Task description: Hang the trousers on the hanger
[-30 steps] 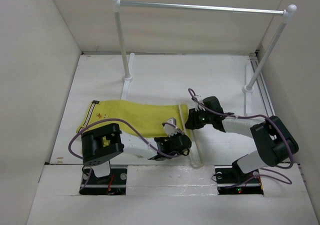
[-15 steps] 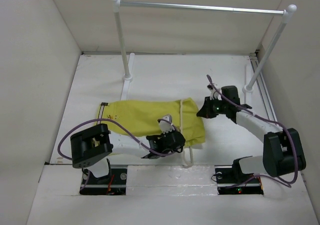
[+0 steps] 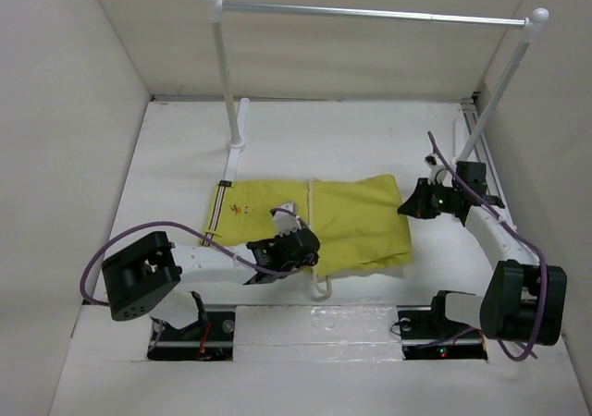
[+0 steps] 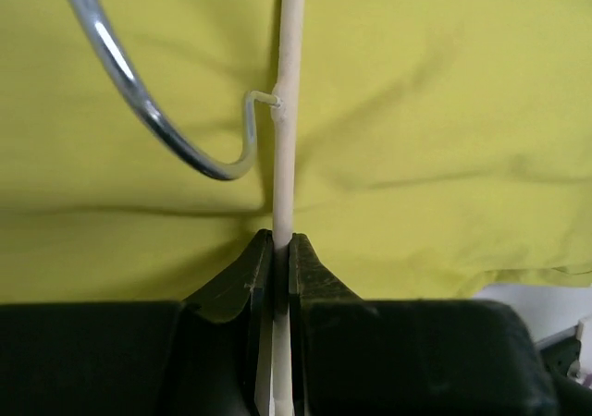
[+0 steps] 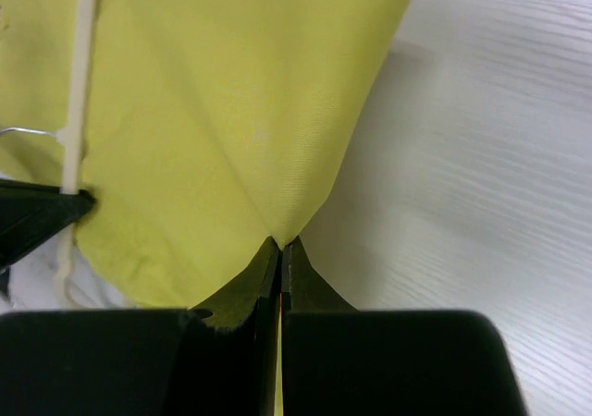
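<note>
While the mustard-yellow trousers (image 3: 361, 222) lie flat at centre frame, the cream hanger (image 3: 312, 214) crosses them near mid-length. The left gripper (image 4: 282, 250) is clamped on the hanger's bar. The right gripper (image 5: 280, 250) pinches the trousers' edge at frame right. Judged part-done: draping and folding over the bar remain.

Overhead: you look down from the near edge over the whole worktop (image 3: 324, 139). Wrist views sit close behind left claw (image 4: 280, 238) and right claw (image 5: 280, 243); all share the trousers (image 3: 361, 217)
</note>
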### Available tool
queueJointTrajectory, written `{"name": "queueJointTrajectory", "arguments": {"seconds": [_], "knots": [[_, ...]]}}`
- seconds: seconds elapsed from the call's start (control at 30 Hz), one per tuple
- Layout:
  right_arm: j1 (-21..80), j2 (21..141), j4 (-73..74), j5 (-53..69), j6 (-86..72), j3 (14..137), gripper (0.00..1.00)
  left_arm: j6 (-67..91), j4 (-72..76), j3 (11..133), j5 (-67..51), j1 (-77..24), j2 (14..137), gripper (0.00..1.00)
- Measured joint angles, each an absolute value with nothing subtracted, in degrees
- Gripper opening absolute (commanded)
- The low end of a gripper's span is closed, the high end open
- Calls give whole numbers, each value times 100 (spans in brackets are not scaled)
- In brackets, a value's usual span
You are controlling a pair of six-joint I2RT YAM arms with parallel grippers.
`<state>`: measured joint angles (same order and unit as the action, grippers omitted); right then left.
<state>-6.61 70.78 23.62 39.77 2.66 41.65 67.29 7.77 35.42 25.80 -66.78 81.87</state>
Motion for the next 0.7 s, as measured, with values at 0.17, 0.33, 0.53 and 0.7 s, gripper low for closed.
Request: {"name": "queueJointTrajectory", "arguments": {"seconds": [0.17,0.33,0.53,0.7], "knots": [[-1079,7041,2504,4060,423,4165,0,6436,740,3345,2567,-6475,7966,0],[-1149,7314,2508,4101,513,4165,0,6023,722,3347,2569,-6458,7920,0],[-1164,7616,2401,4034,515,4165,0,5555,558,3583,2606,-6440,7926,0],[-1149,7966,2082,3983,467,4165,0,5199,456,3903,2655,-6436,7972,0]]}}
